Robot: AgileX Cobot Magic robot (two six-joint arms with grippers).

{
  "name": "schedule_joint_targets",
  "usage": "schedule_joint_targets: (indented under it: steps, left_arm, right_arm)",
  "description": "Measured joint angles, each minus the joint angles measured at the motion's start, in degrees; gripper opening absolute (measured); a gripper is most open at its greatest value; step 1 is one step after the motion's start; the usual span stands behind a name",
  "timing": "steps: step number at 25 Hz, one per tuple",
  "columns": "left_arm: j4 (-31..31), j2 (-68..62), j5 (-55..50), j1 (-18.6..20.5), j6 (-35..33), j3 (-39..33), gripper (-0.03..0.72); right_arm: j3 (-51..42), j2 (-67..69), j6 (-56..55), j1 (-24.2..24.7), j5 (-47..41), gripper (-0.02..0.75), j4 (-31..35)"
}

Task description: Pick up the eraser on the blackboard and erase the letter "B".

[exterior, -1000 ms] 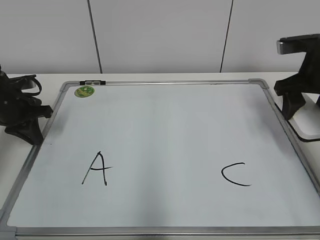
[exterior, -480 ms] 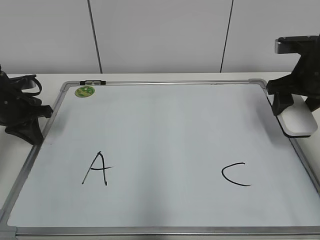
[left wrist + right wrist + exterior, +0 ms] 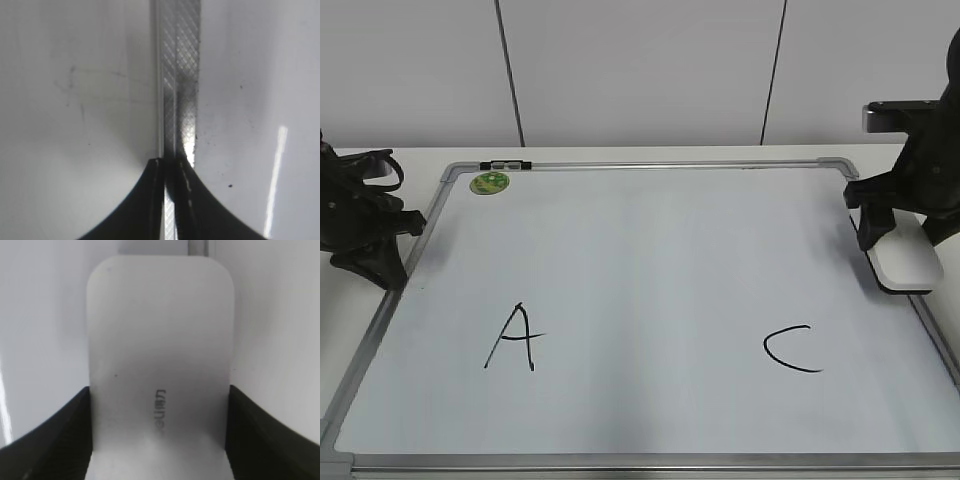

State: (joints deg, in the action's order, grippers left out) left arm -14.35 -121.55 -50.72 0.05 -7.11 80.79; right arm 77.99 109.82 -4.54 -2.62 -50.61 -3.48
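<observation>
The blackboard [image 3: 650, 250] is a white board with a silver frame, lying flat. It bears a black "A" [image 3: 512, 338] and a black "C" [image 3: 790, 350]; no letter "B" shows between them. My right gripper [image 3: 905, 238] is shut on the white eraser [image 3: 908, 266], held at the board's right frame, above and to the right of the "C". In the right wrist view the eraser [image 3: 160, 340] fills the space between the two fingers [image 3: 160, 432]. My left gripper [image 3: 382, 268] rests shut at the board's left frame [image 3: 180, 75], its tips [image 3: 170, 162] together.
A round green magnet [image 3: 489, 183] sits at the board's far left corner, next to a small black clip [image 3: 505, 163] on the frame. A white wall stands behind the table.
My right gripper has moved left with the eraser, from beyond the right frame to over the board's right edge. The left arm has not moved.
</observation>
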Motion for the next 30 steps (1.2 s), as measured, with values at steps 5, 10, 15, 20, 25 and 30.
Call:
schedule_joint_targets:
  steps: [5, 10, 15, 20, 25, 30]
  left_arm:
    - [-0.1, 0.0, 0.02, 0.0, 0.0, 0.0, 0.011]
    - [-0.1, 0.0, 0.13, 0.0, 0.0, 0.0, 0.011]
    - [-0.1, 0.0, 0.13, 0.0, 0.0, 0.0, 0.011]
    - [-0.1, 0.0, 0.16, 0.0, 0.0, 0.0, 0.011]
    - [-0.1, 0.0, 0.26, 0.0, 0.0, 0.0, 0.011]
    - [-0.21, 0.0, 0.26, 0.0, 0.0, 0.0, 0.011]
  right_arm:
    - [0.0, 1.12, -1.3, 0.0, 0.94, 0.547, 0.0]
    - [0.0, 2.19, -1.39, 0.0, 1.45, 0.547, 0.0]
    - [0.0, 2.79, -1.55, 0.0, 1.45, 0.547, 0.0]
    - [0.0, 2.92, -1.66, 0.0, 1.45, 0.547, -0.11]
    - [0.0, 5.03, -1.66, 0.0, 1.08, 0.547, -0.11]
    - [-0.08, 5.05, -1.66, 0.0, 1.08, 0.559, -0.11]
